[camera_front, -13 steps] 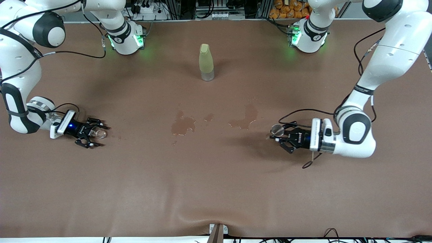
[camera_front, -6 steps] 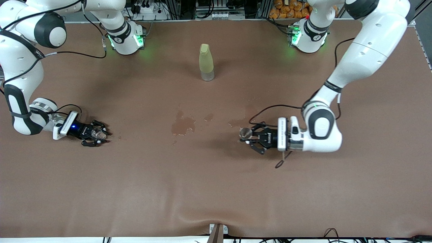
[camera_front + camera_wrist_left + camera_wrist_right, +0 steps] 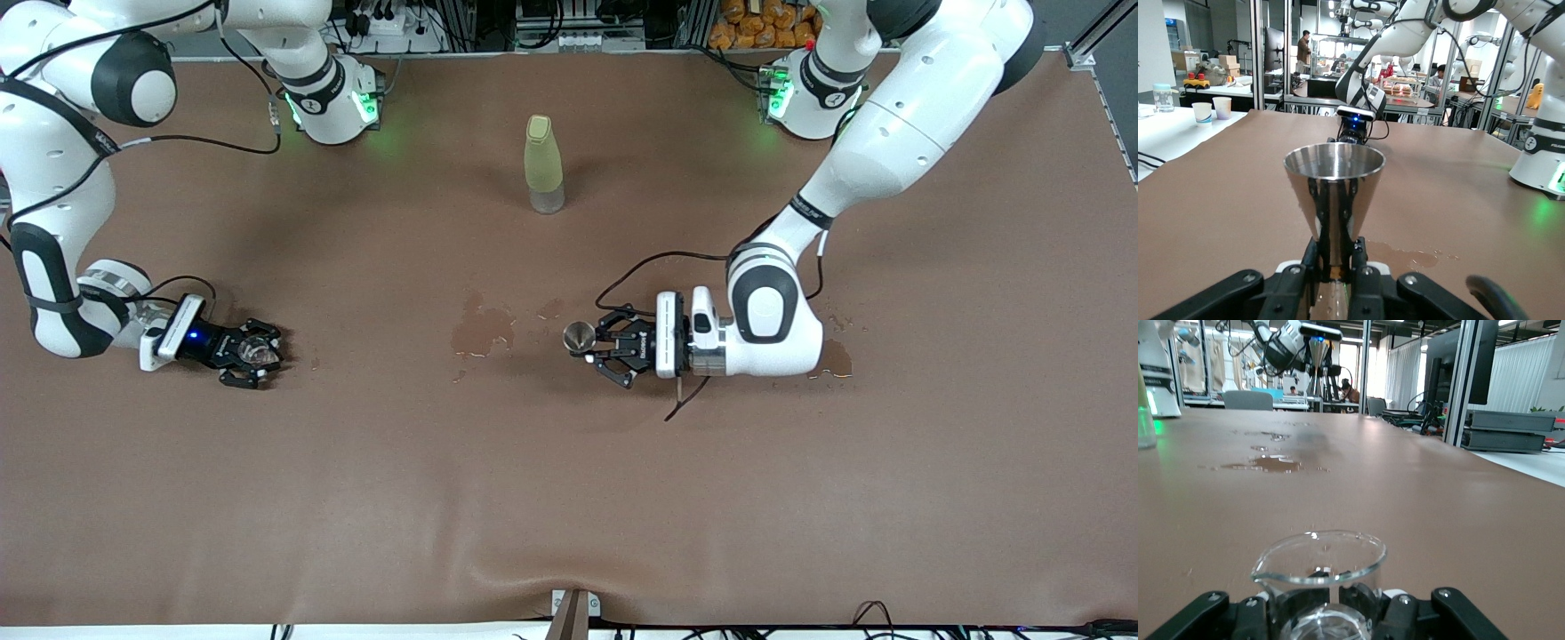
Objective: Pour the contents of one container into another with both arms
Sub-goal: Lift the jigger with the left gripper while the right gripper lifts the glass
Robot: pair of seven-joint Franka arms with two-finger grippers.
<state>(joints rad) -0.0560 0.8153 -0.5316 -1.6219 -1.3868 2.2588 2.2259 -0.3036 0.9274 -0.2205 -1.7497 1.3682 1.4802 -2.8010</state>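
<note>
My left gripper (image 3: 597, 345), closed on the steel cup (image 3: 580, 335), has moved to frame centre; my right gripper (image 3: 253, 350) at lower left clamps the glass beaker (image 3: 1318, 570), so pouring is nearer

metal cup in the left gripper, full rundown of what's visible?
The metal cup is a shiny steel cone, wide round rim up top, tapering to a narrow base. It stands upright, and no contents can be seen. The left gripper has its jaws shut on the narrow base, holding it over the brown table near a wet stain. Nothing else touches it.
</note>
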